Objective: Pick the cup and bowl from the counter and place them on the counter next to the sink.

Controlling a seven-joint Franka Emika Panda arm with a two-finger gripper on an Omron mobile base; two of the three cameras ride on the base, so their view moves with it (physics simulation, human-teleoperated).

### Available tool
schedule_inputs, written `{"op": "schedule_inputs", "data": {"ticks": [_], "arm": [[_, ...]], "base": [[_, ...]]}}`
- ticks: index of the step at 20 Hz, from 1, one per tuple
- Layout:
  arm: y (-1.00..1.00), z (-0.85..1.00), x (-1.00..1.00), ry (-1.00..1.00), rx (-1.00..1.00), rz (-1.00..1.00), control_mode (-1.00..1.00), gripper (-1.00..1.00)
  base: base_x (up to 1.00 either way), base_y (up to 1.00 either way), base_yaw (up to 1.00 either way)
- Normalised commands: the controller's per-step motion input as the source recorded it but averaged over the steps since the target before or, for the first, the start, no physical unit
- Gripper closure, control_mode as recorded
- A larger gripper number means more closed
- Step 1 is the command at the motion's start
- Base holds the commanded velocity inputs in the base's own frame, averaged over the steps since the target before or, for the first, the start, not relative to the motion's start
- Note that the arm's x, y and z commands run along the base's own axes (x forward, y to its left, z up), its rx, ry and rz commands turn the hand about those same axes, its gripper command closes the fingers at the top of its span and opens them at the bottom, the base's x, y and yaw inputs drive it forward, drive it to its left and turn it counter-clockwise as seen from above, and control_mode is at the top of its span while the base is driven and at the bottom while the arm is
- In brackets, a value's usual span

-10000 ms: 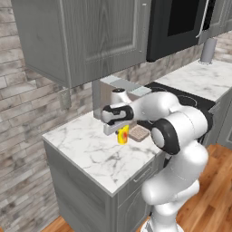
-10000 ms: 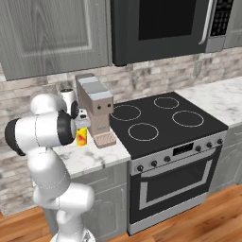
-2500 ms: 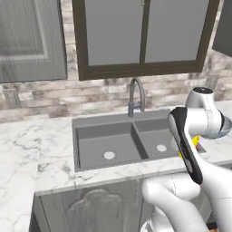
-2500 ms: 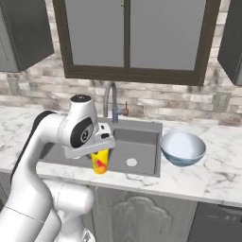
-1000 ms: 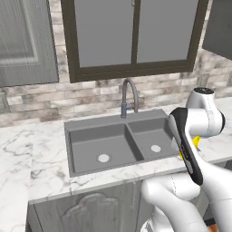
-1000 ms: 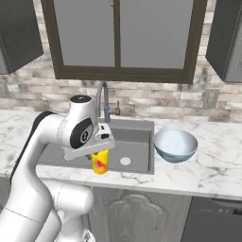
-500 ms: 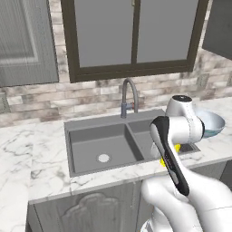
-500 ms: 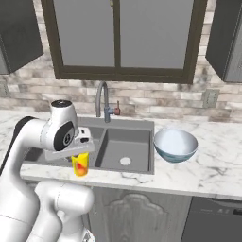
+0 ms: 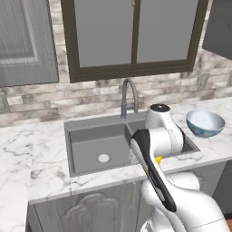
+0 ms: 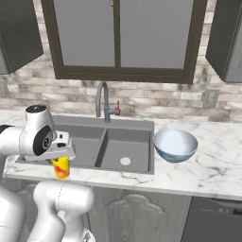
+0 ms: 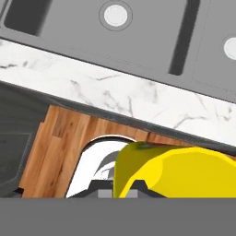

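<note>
Marble tabletop (image 9: 54, 181) wraps the grey double sink (image 9: 97, 145) in the left base view, with the curved faucet (image 9: 129, 96) rising behind the basin and a dark-framed window above it. The white arm stands in front of the sink's right half and hides most of it; a sliver of the yellow cup (image 9: 158, 159) peeks out below the arm's elbow. The light-blue bowl (image 9: 205, 123) sits upright on the tabletop just right of the sink, apart from the arm, with bare marble around it.

From the right base view, the cup (image 10: 61, 168) hangs under the gripper (image 10: 60, 163), whose fingers are clenched on it, out past the tabletop's front edge (image 10: 118, 182) at the sink's left corner. The bowl (image 10: 176, 145) rests just beside the sink's right rim, and open marble stretches further right.

Looking down from the hand view, the cup (image 11: 184, 177) fills the lower right, above wooden floor (image 11: 60, 143); the marble front strip (image 11: 138, 103) and the sink (image 11: 138, 37) with its drains lie beyond.
</note>
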Motion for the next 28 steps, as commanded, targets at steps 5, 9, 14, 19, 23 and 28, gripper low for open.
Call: {"op": "schedule_inputs", "data": {"ticks": [5, 9, 14, 19, 23, 28], "arm": [[0.61, 0.03, -0.01, 0.01, -0.01, 0.0, -1.0, 1.0], [0.58, 0.02, -0.06, 0.01, -0.01, 0.0, -1.0, 1.0], [0.67, 0.0, -0.02, 0.0, 0.0, 0.04, -1.0, 1.0], [0.55, 0.0, 0.02, 0.0, 0.0, 0.11, -1.0, 1.0], [0.36, 0.0, 0.09, -0.01, 0.02, 0.08, -1.0, 1.0], [0.17, 0.12, 0.14, -0.01, 0.02, 0.05, -1.0, 1.0]], "base": [[0.0, 0.0, 0.0], [0.0, 0.0, 0.0], [0.0, 0.0, 0.0], [0.0, 0.0, 0.0], [0.0, 0.0, 0.0], [0.0, 0.0, 0.0]]}}
